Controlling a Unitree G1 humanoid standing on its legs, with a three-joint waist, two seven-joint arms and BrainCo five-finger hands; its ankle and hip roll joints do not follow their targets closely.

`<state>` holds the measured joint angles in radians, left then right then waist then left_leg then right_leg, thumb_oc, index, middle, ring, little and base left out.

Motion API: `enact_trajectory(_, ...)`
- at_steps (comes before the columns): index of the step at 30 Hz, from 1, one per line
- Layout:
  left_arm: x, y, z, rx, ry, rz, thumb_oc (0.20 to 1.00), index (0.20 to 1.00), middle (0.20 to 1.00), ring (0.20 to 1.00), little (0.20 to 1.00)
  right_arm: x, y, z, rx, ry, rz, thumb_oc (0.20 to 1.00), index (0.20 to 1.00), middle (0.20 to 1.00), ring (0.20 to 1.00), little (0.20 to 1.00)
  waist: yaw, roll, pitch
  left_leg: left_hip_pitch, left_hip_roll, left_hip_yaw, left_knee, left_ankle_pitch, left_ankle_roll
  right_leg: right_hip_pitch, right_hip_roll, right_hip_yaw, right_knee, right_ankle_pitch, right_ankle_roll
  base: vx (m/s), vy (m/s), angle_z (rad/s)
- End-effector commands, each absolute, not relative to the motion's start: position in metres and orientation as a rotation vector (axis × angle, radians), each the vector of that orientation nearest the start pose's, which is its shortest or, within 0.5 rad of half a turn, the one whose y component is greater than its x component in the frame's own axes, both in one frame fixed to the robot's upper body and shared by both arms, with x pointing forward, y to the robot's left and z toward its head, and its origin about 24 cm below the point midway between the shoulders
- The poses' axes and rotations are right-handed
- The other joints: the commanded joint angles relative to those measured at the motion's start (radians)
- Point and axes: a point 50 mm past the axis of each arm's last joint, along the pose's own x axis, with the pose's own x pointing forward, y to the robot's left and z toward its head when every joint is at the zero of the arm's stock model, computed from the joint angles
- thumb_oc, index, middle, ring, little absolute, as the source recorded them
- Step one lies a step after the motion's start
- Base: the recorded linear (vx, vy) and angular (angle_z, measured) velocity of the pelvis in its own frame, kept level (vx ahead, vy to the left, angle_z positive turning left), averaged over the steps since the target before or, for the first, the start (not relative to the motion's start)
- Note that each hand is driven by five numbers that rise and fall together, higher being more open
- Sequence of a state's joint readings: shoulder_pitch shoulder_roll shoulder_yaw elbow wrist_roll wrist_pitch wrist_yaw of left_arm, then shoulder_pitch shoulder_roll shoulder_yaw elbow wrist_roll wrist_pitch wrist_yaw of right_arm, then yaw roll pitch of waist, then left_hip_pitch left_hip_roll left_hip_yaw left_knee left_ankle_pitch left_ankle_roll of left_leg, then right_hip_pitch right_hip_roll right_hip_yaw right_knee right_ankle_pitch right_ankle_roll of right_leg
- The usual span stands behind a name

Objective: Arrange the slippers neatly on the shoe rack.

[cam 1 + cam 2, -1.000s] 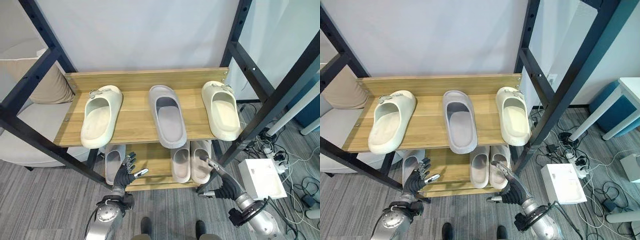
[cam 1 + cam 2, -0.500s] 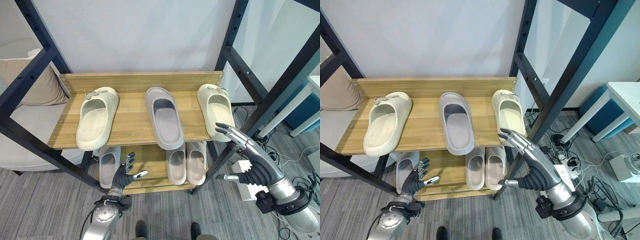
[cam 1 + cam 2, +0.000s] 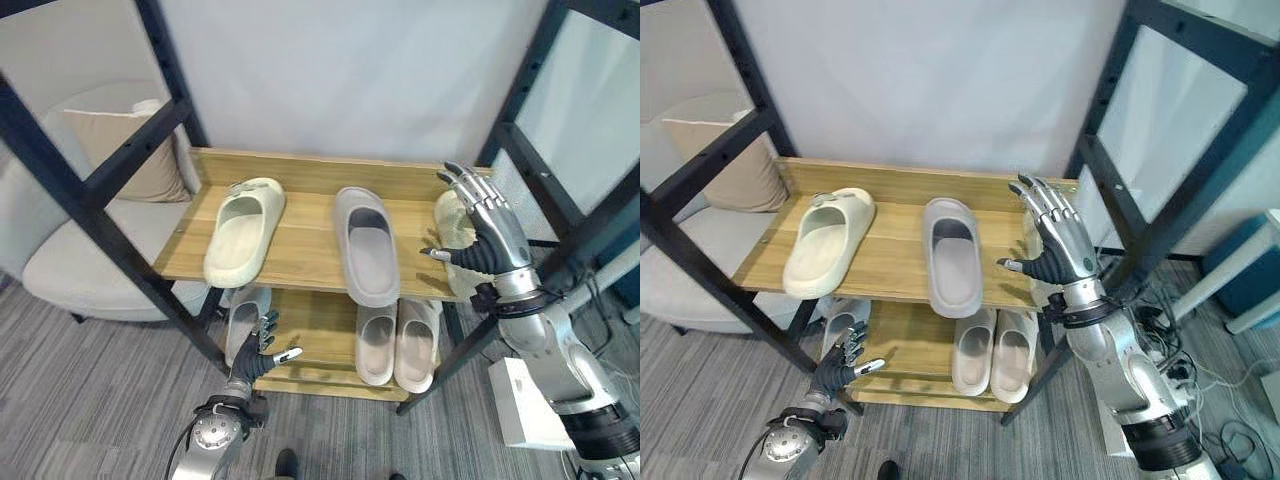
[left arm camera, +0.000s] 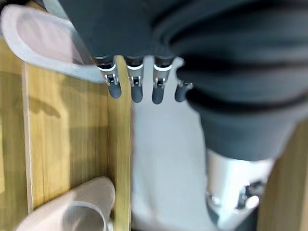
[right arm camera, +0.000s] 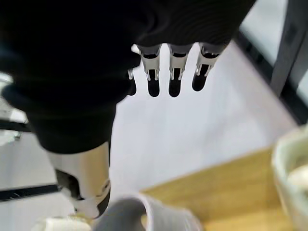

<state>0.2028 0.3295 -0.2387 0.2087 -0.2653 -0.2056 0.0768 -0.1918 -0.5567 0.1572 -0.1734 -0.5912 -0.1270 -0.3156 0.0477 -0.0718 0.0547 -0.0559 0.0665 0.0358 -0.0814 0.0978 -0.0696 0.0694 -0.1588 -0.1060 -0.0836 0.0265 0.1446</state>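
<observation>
The step in hand looks like the approach to a grasp: the right hand [image 3: 483,228] is raised at the right end of the shoe rack's upper shelf [image 3: 300,225], in front of the cream slipper [image 3: 452,222] that lies there, most of which it hides. Its fingers [image 3: 1045,208] are straight and spread, the thumb held apart toward the grey slipper [image 3: 368,243] in the middle of the shelf, and the hand holds nothing; whether the palm or fingertips touch the cream slipper behind it cannot be told. The matching cream slipper [image 3: 243,227] lies at the left end of the same shelf, angled slightly, well apart from its partner with the grey one between them. On the lower shelf [image 3: 318,352] a pale pair [image 3: 398,341] sits side by side at the right, and another grey slipper [image 3: 240,318] lies at the left, partly under the upper board. To pair the slippers, the next move would probably call for the right hand to come down over the grey slipper in the middle and close on its front. The left hand [image 3: 256,356] hangs low in front of the lower shelf, fingers loosely extended and empty, near the grey slipper there.
</observation>
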Motion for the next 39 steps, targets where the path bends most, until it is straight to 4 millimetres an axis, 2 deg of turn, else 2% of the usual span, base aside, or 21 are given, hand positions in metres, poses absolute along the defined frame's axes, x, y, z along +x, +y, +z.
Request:
enact_trajectory(1,0.21,0.193,-0.01,0.052,0.137,-0.042,1.0,1.0,1.0,1.0,1.0,0.265,-0.183,0.182,-1.034,-0.784,-0.208,1.0,1.0,1.0,1.0,1.0,0.017,-0.012,0.033,0.08,0.017,-0.003,-0.006,-0.121,0.023,0.029,-0.016,-0.007,0.007,-0.045,0.027,0.03,0.007,0.25)
enact_trajectory(9,0.206,0.199,-0.011,0.056,0.146,-0.021,1.0,1.0,1.0,1.0,1.0,0.281,-0.185,0.175,-1.037,-0.73,-0.234,1.0,1.0,1.0,1.0,1.0,0.064,-0.027,0.046,0.072,0.005,-0.03,-0.006,-0.127,0.028,0.034,-0.02,-0.026,0.002,-0.048,0.029,0.03,0.014,0.09)
enact_trajectory(20,0.195,0.204,-0.016,0.057,0.174,-0.022,1.0,1.0,1.0,1.0,1.0,0.307,-0.224,0.158,-1.16,-0.538,-0.304,1.0,1.0,1.0,1.0,1.0,0.118,-0.039,0.059,0.053,-0.007,-0.059,-0.006,-0.127,0.028,0.033,-0.023,-0.055,-0.001,-0.051,0.032,0.01,0.009,0.05)
enact_trajectory(22,0.193,0.203,-0.019,0.045,0.188,-0.033,1.0,1.0,1.0,1.0,1.0,0.32,-0.224,0.157,-1.173,-0.506,-0.306,1.0,1.0,1.0,1.0,1.0,0.14,-0.039,0.066,0.049,-0.011,-0.068,-0.006,-0.125,0.027,0.033,-0.023,-0.062,-0.003,-0.051,0.031,0.01,0.011,0.08)
enact_trajectory(24,0.193,0.203,-0.019,0.043,0.19,-0.035,1.0,1.0,1.0,1.0,1.0,0.323,-0.223,0.157,-1.175,-0.502,-0.306,1.0,1.0,1.0,1.0,1.0,0.143,-0.039,0.067,0.047,-0.012,-0.07,-0.006,-0.125,0.027,0.032,-0.023,-0.063,-0.003,-0.051,0.031,0.0,0.001,0.06)
enact_trajectory(25,0.191,0.203,-0.02,0.04,0.195,-0.036,1.0,1.0,1.0,1.0,1.0,0.332,-0.217,0.155,-1.175,-0.487,-0.289,1.0,1.0,1.0,1.0,1.0,0.159,-0.038,0.071,0.042,-0.014,-0.076,-0.006,-0.123,0.026,0.031,-0.022,-0.069,-0.004,-0.051,0.03,0.01,0.002,0.12)
enact_trajectory(30,0.192,0.202,-0.02,0.035,0.196,-0.042,1.0,1.0,1.0,1.0,1.0,0.343,-0.215,0.156,-1.199,-0.459,-0.276,1.0,1.0,1.0,1.0,1.0,0.172,-0.038,0.075,0.037,-0.015,-0.088,-0.006,-0.12,0.025,0.032,-0.021,-0.077,-0.004,-0.052,0.027,0.01,-0.002,0.08)
enact_trajectory(31,0.193,0.202,-0.02,0.034,0.193,-0.043,1.0,1.0,1.0,1.0,1.0,0.344,-0.215,0.155,-1.202,-0.454,-0.274,0.743,0.743,0.743,0.743,0.743,0.172,-0.037,0.076,0.037,-0.014,-0.089,-0.006,-0.119,0.024,0.033,-0.021,-0.079,-0.004,-0.053,0.027,0.0,0.0,0.0)
enact_trajectory(32,0.193,0.202,-0.02,0.033,0.193,-0.044,1.0,1.0,1.0,1.0,1.0,0.345,-0.215,0.155,-1.209,-0.449,-0.271,0.592,0.592,0.592,0.592,0.592,0.172,-0.037,0.076,0.037,-0.013,-0.091,-0.006,-0.119,0.024,0.033,-0.021,-0.081,-0.004,-0.054,0.027,0.0,0.0,0.0)
enact_trajectory(35,0.194,0.202,-0.019,0.035,0.191,-0.044,1.0,1.0,1.0,1.0,1.0,0.344,-0.215,0.151,-1.224,-0.438,-0.251,0.435,0.435,0.435,0.435,0.435,0.17,-0.035,0.075,0.037,-0.014,-0.097,-0.006,-0.12,0.023,0.035,-0.019,-0.083,-0.004,-0.057,0.025,0.0,0.0,0.0)
enact_trajectory(38,0.193,0.201,-0.02,0.036,0.195,-0.047,1.0,1.0,1.0,1.0,1.0,0.341,-0.214,0.144,-1.222,-0.422,-0.218,0.2,0.2,0.2,0.2,0.2,0.167,-0.032,0.073,0.041,-0.014,-0.101,-0.006,-0.121,0.022,0.04,-0.018,-0.089,-0.004,-0.06,0.023,0.02,-0.012,0.1)
enact_trajectory(39,0.193,0.202,-0.02,0.038,0.193,-0.047,1.0,1.0,1.0,1.0,1.0,0.339,-0.213,0.142,-1.217,-0.421,-0.207,0.2,0.2,0.2,0.2,0.2,0.166,-0.031,0.074,0.041,-0.013,-0.102,-0.006,-0.12,0.022,0.042,-0.017,-0.091,-0.004,-0.061,0.022,0.01,-0.016,0.17)
